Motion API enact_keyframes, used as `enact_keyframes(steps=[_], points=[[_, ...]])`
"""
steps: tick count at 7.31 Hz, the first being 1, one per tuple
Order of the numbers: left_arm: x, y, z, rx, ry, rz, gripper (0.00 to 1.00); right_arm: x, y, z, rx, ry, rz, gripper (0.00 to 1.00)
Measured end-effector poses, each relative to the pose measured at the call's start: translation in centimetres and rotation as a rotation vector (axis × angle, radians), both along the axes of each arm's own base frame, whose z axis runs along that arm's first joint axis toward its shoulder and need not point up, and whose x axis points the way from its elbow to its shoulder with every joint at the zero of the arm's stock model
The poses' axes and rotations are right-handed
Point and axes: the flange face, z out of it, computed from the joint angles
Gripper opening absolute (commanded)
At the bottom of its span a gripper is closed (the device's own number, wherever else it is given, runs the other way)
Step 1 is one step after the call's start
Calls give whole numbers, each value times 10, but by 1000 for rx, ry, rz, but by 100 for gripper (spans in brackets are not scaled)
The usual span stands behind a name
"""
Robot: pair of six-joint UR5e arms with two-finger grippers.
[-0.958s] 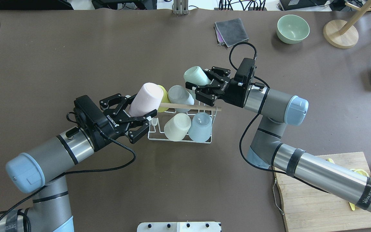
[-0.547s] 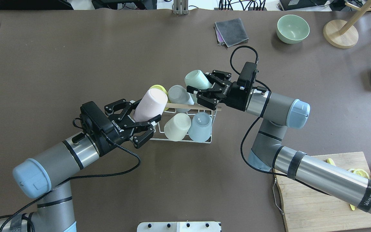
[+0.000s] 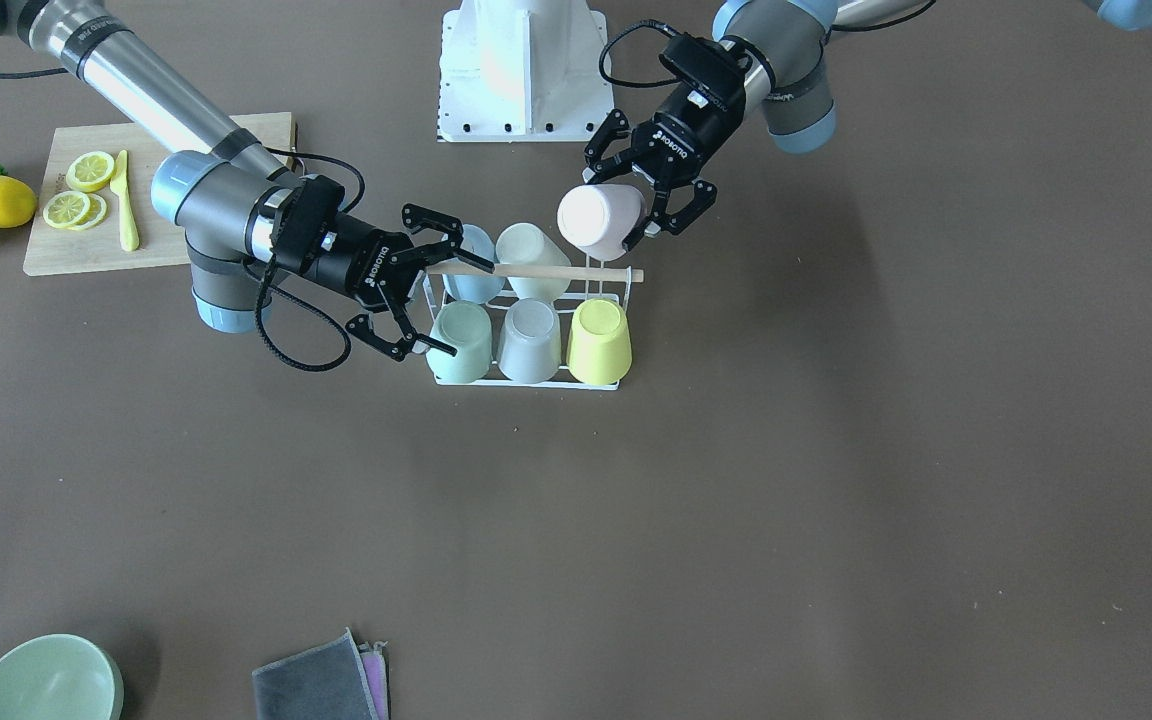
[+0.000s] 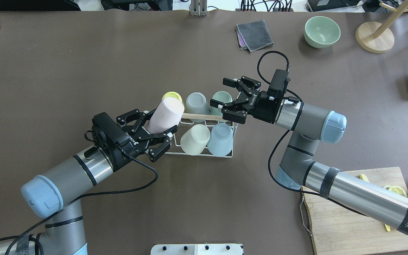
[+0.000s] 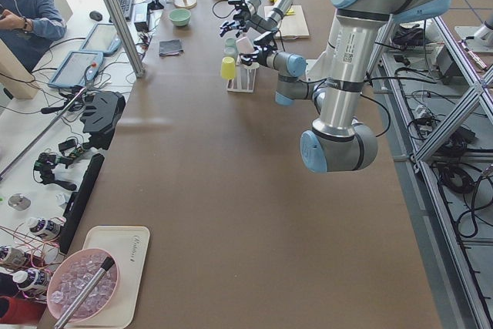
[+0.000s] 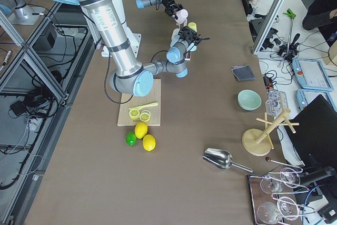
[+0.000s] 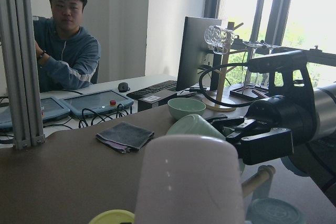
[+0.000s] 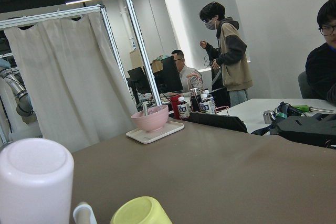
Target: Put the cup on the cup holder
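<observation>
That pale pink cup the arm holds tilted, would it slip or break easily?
The pink cup looks smooth and matte, probably plastic, so likely light and not very fragile. The left gripper pinches it near its lower end while it tilts, so a jolt might make it pivot or slip. Laid on its side, it would probably roll.

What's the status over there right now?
Left end effector shut on pink cup, tilted above rack's empty corner. Right end effector open by mint cup on rack. Wooden handle close to pink cup.
</observation>
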Motion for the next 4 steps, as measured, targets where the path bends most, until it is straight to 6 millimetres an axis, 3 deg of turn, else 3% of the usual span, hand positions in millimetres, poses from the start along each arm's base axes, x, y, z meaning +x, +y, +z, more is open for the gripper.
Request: enact_keyframes(steps=[2, 4], points=[[7, 3, 0, 0, 0, 10, 35, 11, -10, 1, -3, 1, 23, 100], [8, 4, 0, 1, 0, 12, 35, 34, -34, -11, -6, 7, 74, 100]])
